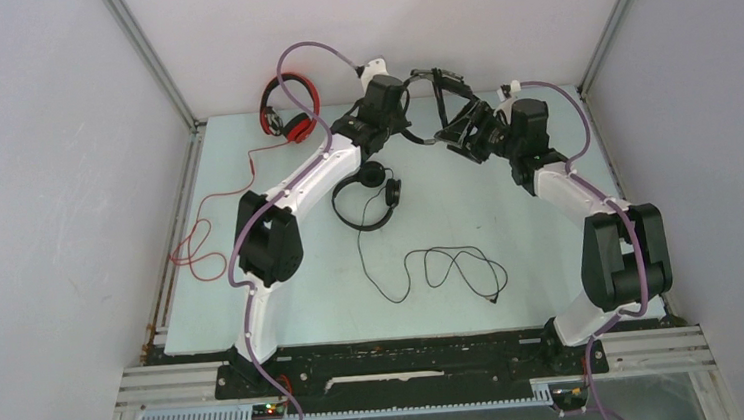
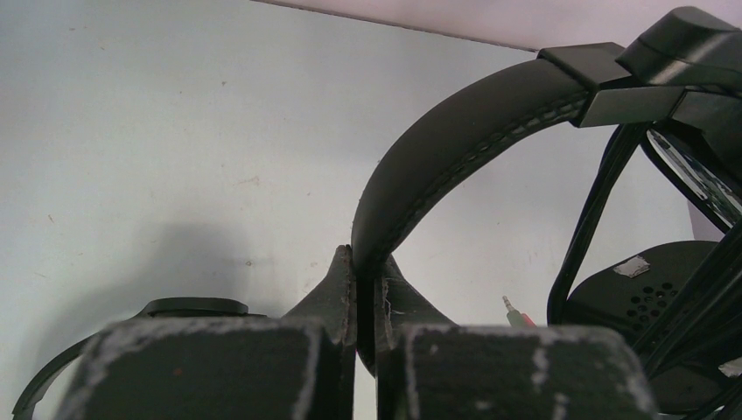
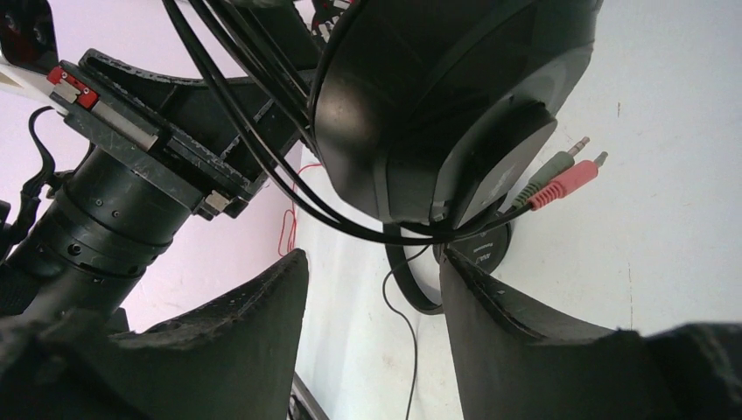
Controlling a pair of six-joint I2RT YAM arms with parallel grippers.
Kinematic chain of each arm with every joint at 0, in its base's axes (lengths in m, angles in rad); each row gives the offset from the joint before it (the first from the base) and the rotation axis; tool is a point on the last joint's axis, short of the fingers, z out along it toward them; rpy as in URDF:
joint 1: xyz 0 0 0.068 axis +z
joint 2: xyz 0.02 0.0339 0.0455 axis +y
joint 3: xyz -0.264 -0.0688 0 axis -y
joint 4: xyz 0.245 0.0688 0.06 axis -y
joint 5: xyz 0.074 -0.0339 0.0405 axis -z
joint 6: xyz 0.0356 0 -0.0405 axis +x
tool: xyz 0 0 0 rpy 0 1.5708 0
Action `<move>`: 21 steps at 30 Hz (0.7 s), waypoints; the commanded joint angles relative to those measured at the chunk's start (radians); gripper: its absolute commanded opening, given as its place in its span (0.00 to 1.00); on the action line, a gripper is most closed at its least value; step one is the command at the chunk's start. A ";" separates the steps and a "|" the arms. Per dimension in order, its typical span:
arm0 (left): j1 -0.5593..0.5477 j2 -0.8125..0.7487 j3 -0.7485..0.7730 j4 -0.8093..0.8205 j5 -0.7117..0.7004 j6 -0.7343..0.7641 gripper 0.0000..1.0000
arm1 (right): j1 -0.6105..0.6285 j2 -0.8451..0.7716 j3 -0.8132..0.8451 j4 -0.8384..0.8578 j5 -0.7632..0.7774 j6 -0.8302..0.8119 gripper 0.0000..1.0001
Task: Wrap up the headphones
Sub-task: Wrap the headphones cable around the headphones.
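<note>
One black headset [image 1: 441, 82] hangs in the air at the back between my two grippers. My left gripper [image 1: 409, 125] is shut on its padded headband [image 2: 455, 131], which is pinched between the fingertips in the left wrist view [image 2: 367, 267]. My right gripper [image 1: 464, 128] is open and empty [image 3: 374, 258], just below the headset's ear cup [image 3: 437, 105]. Thin black cable loops around the cup, and the green and pink plugs [image 3: 560, 175] stick out. A second black headset [image 1: 369, 195] lies mid-table with its cable [image 1: 453, 269] loose. The red headset [image 1: 290, 111] lies at the back left.
The red cable [image 1: 213, 217] trails along the table's left edge. White walls and a metal frame close in the table on three sides. The loose black cable spreads toward the front centre.
</note>
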 commanded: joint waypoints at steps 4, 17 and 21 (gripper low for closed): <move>-0.007 -0.060 -0.011 0.052 0.041 -0.046 0.00 | 0.000 0.012 -0.002 0.077 0.038 -0.016 0.57; -0.012 -0.031 -0.006 0.042 0.048 -0.047 0.00 | -0.001 0.045 -0.002 0.057 0.084 -0.067 0.54; -0.011 -0.023 -0.013 0.038 0.049 -0.045 0.00 | -0.003 0.058 -0.002 0.057 0.091 -0.082 0.53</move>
